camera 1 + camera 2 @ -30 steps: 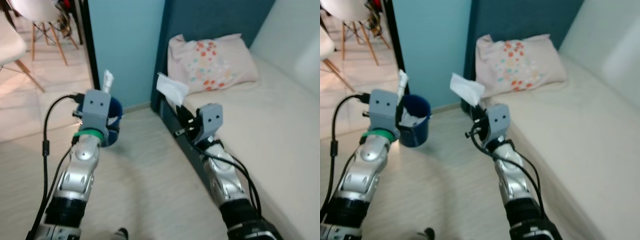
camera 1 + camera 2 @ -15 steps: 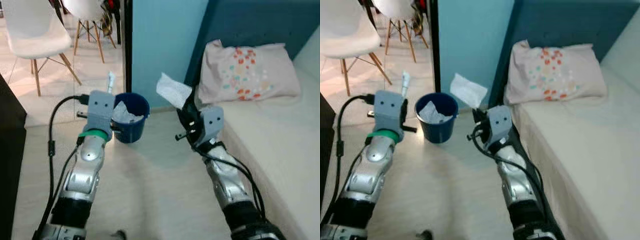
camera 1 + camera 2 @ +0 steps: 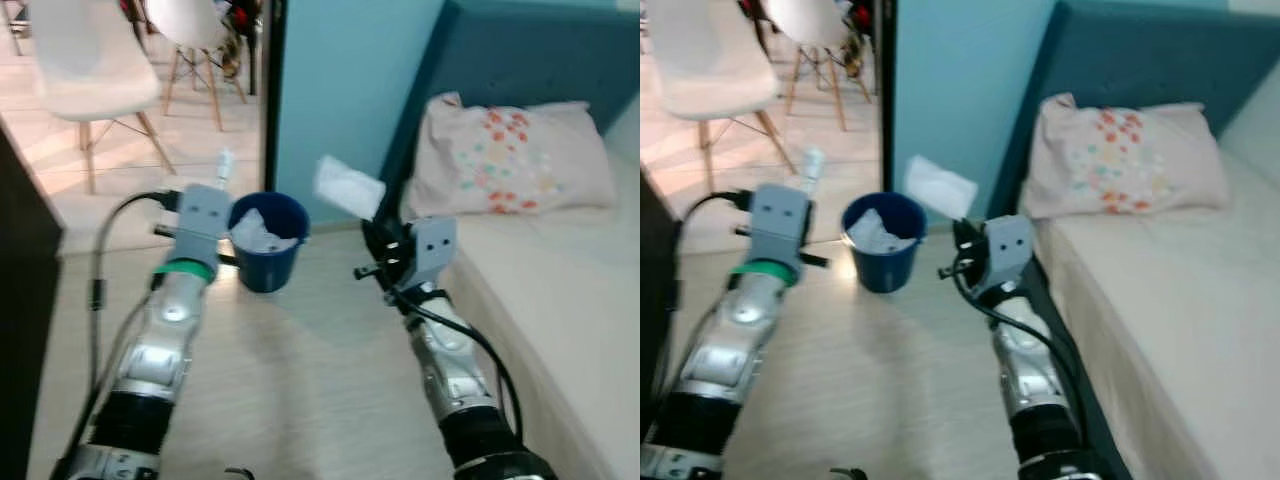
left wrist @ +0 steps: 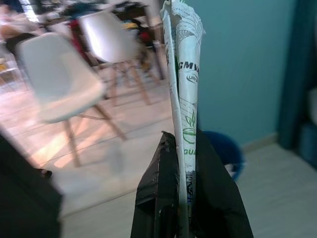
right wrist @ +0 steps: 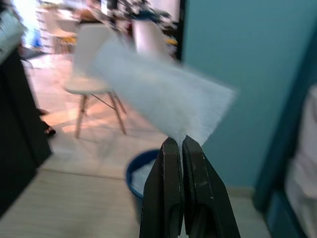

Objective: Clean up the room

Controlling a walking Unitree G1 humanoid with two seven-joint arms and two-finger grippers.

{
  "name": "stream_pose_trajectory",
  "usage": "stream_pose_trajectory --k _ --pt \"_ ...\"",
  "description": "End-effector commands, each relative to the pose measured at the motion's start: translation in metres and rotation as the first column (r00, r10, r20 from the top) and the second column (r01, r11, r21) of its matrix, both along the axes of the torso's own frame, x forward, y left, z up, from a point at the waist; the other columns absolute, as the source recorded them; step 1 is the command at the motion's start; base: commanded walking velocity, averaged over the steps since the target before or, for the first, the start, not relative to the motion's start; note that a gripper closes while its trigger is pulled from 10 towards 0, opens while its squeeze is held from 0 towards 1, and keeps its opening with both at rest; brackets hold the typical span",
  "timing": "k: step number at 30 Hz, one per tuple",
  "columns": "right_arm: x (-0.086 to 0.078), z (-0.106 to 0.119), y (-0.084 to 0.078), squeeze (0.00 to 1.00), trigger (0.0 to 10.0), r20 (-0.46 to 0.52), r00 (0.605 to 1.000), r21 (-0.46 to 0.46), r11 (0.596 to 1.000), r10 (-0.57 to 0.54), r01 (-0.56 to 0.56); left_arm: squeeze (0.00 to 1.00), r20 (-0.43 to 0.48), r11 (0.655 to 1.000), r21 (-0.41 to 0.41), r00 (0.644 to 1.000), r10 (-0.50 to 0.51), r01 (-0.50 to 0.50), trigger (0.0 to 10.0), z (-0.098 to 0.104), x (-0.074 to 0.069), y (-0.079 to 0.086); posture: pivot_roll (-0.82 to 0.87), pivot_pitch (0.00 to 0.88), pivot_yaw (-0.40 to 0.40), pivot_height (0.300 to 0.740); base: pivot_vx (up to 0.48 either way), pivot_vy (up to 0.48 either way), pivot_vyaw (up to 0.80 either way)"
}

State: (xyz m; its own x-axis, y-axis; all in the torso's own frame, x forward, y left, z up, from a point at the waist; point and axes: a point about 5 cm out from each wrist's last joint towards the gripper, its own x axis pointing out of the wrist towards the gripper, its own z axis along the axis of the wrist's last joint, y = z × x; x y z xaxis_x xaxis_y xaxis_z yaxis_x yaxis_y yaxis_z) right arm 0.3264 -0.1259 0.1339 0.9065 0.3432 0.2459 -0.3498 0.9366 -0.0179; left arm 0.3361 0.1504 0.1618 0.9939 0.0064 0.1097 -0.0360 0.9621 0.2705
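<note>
We see the left tool (image 4: 185, 218) clamped on a folded white paper wrapper with green print (image 4: 184, 74), raised just beside the round dark-blue plastic bin (image 3: 266, 240) that stands on the pale wood floor (image 3: 300, 390) and holds crumpled white paper. The right tool (image 5: 177, 163) pinches a thin white tissue sheet (image 5: 163, 101) by its lower edge, held up near the bin, between it and the bed (image 3: 1160, 300) with the flower-print pillow (image 3: 1120, 155).

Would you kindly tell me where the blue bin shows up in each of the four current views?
Left eye view: blue bin on the floor between the two arms, by the teal wall.
Right eye view: bin left of centre, before the same wall.
Left wrist view: bin behind the fingers gripping a paper wrapper.
Right wrist view: bin behind the fingers holding a white tissue.
Shared landmark: the teal wall.
</note>
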Motion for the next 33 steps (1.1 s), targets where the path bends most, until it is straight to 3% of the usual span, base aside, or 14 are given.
stream_pose_trajectory --k 1,23,33 --pt "0.0002 0.0001 -0.0037 0.00 10.0 -0.007 1.000 0.011 1.000 -0.016 0.016 0.00 -0.015 1.000 0.009 1.000 -0.025 0.025 10.0 -0.0041 0.0002 -0.0079 -0.03 0.018 -0.017 0.713 0.472 0.000 0.00" --pt "0.0009 -0.0065 -0.0035 0.00 10.0 -0.041 0.999 -0.011 1.000 -0.015 0.014 0.00 -0.022 1.000 0.017 0.999 -0.023 0.023 10.0 -0.0084 0.0001 -0.0068 -0.02 0.025 -0.018 0.713 0.472 0.000 0.00" --pt "0.0017 -0.0063 -0.0068 0.00 10.0 -0.043 0.999 -0.007 0.999 -0.032 0.032 0.00 -0.013 0.995 0.039 0.996 -0.093 0.094 10.0 -0.0076 -0.0006 -0.0156 -0.03 0.023 -0.016 0.713 0.472 0.000 0.00"
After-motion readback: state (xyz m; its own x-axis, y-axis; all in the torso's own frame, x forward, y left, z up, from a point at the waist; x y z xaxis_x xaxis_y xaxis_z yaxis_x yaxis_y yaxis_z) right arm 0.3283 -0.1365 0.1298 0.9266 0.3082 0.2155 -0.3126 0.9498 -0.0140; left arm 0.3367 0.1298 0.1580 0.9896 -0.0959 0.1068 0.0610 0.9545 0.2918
